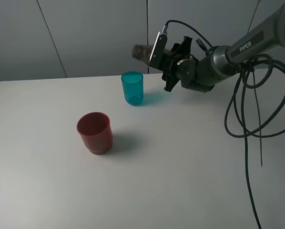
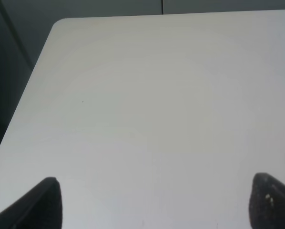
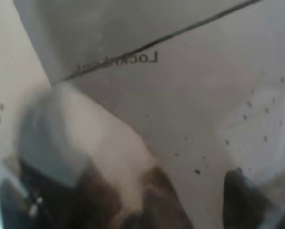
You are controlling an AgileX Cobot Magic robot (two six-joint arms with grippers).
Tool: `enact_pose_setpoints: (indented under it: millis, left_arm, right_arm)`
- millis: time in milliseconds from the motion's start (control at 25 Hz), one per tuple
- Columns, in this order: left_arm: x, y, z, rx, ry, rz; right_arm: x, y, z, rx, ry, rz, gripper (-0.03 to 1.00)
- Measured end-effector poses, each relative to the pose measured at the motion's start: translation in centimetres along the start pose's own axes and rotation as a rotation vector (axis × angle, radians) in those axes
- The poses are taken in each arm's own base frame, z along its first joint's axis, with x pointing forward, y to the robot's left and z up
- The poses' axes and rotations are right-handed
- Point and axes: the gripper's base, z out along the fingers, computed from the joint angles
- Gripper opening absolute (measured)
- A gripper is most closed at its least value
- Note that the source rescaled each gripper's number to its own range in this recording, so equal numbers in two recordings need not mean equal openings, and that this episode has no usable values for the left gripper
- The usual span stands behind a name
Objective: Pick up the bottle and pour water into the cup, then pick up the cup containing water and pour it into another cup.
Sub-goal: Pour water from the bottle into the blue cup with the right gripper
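Note:
My right gripper (image 1: 172, 61) is shut on the transparent grey-brown bottle (image 1: 144, 51). It holds the bottle tipped on its side in the air, with the open neck pointing left, just above and to the right of the teal cup (image 1: 132, 88). The teal cup stands upright at the back of the table. The dark-red cup (image 1: 95, 132) stands upright nearer the front left, apart from it. In the right wrist view the bottle (image 3: 180, 114) fills the picture between the dark fingers (image 3: 242, 200). The left wrist view shows the open left gripper (image 2: 154, 202) above bare table; neither cup shows there.
The white table (image 1: 180, 171) has a rounded far-left corner (image 2: 61, 24). Grey wall panels stand behind it. Black cables (image 1: 249, 119) hang in loops from the right arm over the table's right side.

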Motion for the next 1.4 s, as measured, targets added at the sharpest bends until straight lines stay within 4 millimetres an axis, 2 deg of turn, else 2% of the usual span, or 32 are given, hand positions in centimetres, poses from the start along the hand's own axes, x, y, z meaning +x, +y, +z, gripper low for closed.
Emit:
enact_pose_setpoints:
  millis: [560,1400]
  left_arm:
    - [0.00,0.02,0.00,-0.002,0.000,0.001]
    - [0.00,0.02,0.00,-0.002,0.000,-0.006]
  right_arm:
    - [-0.12,-0.38,-0.03,0.047,0.001,-0.247,0.02]
    - [0.15,-0.75,-0.06,0.080,0.044,-0.437,0.02]
